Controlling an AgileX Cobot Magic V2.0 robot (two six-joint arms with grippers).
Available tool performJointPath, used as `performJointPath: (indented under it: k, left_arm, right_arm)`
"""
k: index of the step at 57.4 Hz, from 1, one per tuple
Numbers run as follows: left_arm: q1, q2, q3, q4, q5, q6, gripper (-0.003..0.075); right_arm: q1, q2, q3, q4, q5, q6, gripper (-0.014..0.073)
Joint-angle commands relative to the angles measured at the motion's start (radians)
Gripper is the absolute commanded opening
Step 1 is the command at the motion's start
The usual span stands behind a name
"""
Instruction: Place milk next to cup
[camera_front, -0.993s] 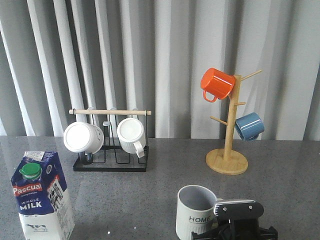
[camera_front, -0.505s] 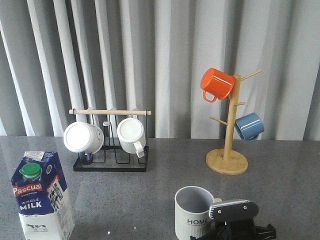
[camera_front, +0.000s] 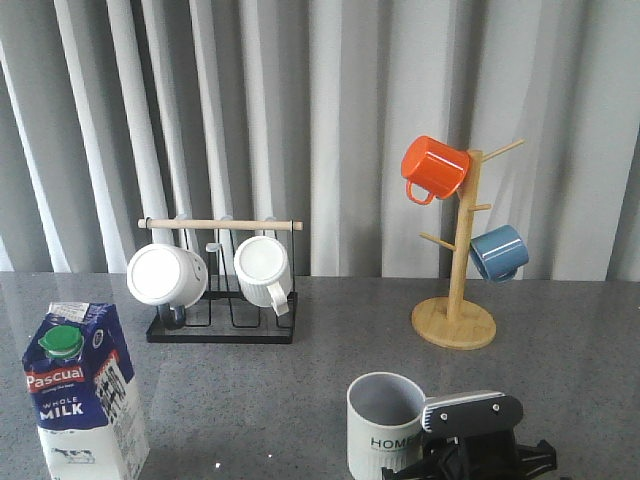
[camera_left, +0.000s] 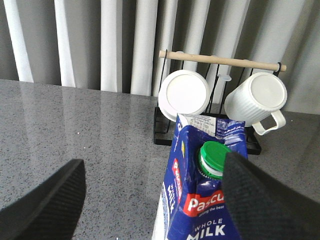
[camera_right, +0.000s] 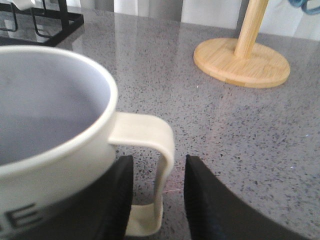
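The right gripper (camera_front: 470, 455) is sitting low at the bottom edge of the front view, right of centre, its black body level with the table and its fingers reaching in around the handle of the HOME cup (camera_front: 385, 424). From its own wrist camera the two dark fingers (camera_right: 117, 200) are standing on either side of the cream handle with a little gap showing on each side, so the claw is straddling it rather than pinching it. The milk carton (camera_front: 85, 390) is standing upright at the lower left of the front view on the grey speckled table (camera_front: 300, 380), well apart from the cup. The left gripper (camera_left: 150, 200) is hovering spread wide, one finger tip overlapping the carton's right side by the green cap (camera_left: 215, 159), the other well clear to the left; whether it is touching the carton I cannot tell.
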Motion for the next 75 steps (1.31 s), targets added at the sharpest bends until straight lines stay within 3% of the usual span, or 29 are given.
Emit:
performJointPath:
  k: [1,12,24,31,40,45,63,68,75]
  left_arm:
    - [-0.008,-0.005,-0.035,-0.006,-0.072,0.001,0.0534]
    - [-0.008,-0.005,-0.035,-0.006,-0.072,0.001,0.0534]
    - [-0.008,-0.005,-0.035,-0.006,-0.072,0.001,0.0534]
    - [-0.008,-0.005,-0.035,-0.006,-0.072,0.001,0.0534]
    - [-0.008,-0.005,-0.035,-0.006,-0.072,0.001,0.0534]
    - [-0.008,-0.005,-0.035,-0.006,-0.072,0.001,0.0534]
    - [-0.008,-0.005,-0.035,-0.006,-0.072,0.001,0.0534]
    - [-0.008,-0.005,-0.035,-0.006,-0.072,0.001,0.0534]
    - [-0.008,-0.005,-0.035,-0.006,-0.072,0.001,0.0534]
  right_arm:
    - [0.002,-0.073,0.026,-0.030,-0.079,-0.016,0.0269]
    - [0.002,-0.173,0.156,-0.084,-0.108,-0.016,0.0269]
    - [-0.013,-0.386,0.230,-0.103,-0.036,-0.079,0.0269]
    - [-0.095,-0.511,0.230,-0.117,0.105,-0.138,0.0264]
    - [-0.242,-0.632,0.230,-0.194,0.228,-0.108,0.0246]
    - [-0.342,-0.692,0.230,-0.334,0.254,0.012,0.0237]
    - [-0.707,-0.849,0.229,-0.886,0.375,0.646,0.0234]
    - [-0.735,-0.856,0.229,-1.024,0.376,0.772,0.0190]
    - [-0.736,-0.873,0.229,-1.176,0.374,0.871,0.0044]
